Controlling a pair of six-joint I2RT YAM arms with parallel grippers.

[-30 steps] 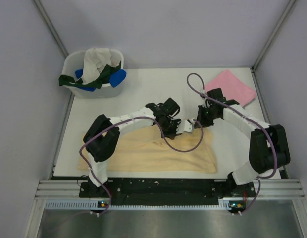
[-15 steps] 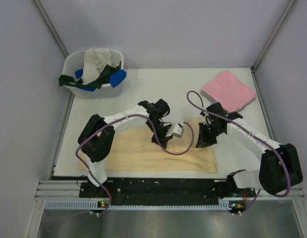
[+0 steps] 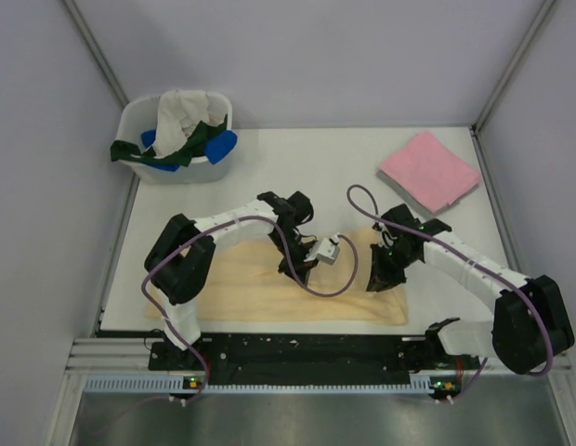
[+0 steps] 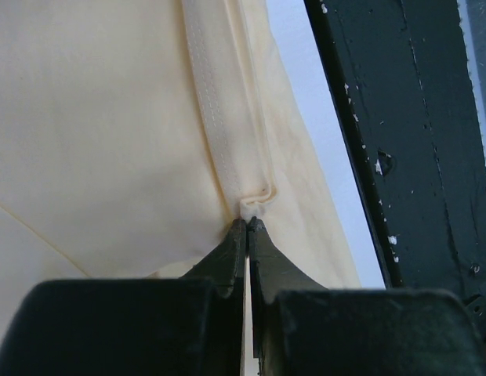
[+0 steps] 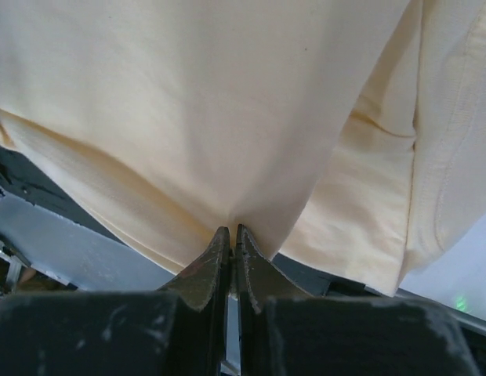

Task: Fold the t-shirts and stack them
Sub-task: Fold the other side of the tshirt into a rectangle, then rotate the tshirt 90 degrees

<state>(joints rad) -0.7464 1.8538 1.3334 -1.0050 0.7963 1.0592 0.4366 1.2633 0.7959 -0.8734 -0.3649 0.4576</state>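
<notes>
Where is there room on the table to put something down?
The bare white table between the tub and the pink shirt at the far side is free. The near side is crowded: the yellow shirt lies there, pinched by the left gripper and right gripper.

- You have one pale peach-yellow cloth t-shirt point(image 3: 237, 288) spread on the table.
- You have one folded pink cloth t-shirt point(image 3: 429, 170).
- You have one white plastic tub point(image 3: 132, 113), holding cloth in three colours: cream-white cloth point(image 3: 181, 107), dark green cloth point(image 3: 130, 149) and blue cloth point(image 3: 220, 146); you cannot count the separate shirts.
- You have two black two-finger grippers: left gripper point(image 4: 247, 223) and right gripper point(image 5: 230, 231).
</notes>
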